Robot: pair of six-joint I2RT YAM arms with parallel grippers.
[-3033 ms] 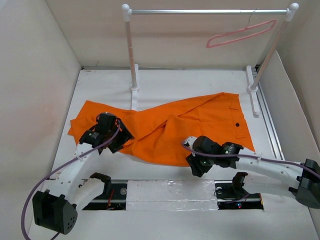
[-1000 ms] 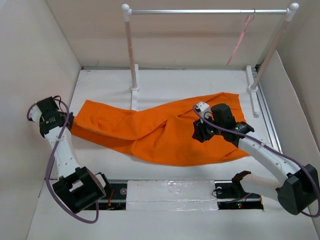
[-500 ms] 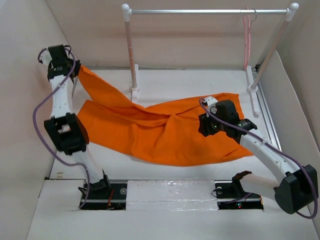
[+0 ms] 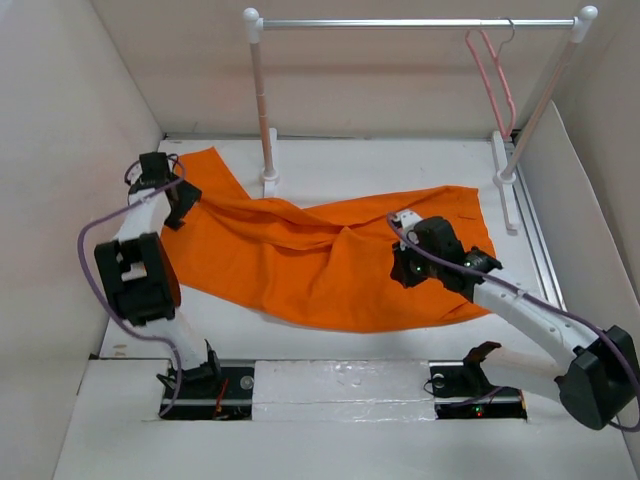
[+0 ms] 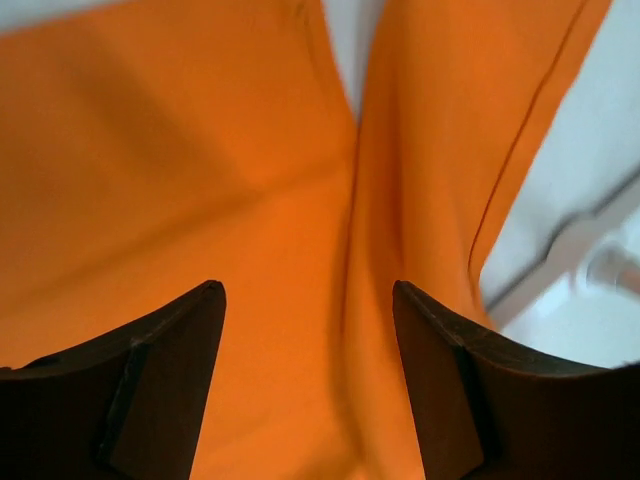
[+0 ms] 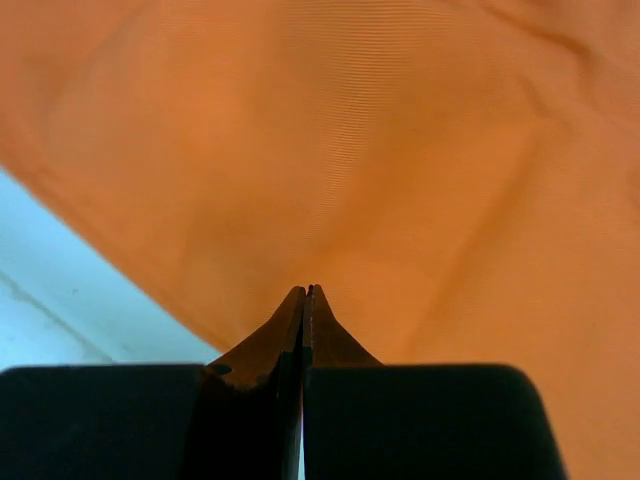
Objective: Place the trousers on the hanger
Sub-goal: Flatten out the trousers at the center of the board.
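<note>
Over the trousers, left gripper gapes while right gripper is closed.

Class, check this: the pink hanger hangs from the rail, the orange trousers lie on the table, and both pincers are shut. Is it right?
Only the right pincer is shut. The left pincer is open, spread wide over the trousers, as the left wrist view shows. The rest holds.

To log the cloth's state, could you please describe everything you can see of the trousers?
The trousers are bright orange soft cloth, lying wrinkled across the table, one end folded at the far left. The open left gripper hovers above that end; the shut right gripper is over the right part. Nothing is on the hanger.
</note>
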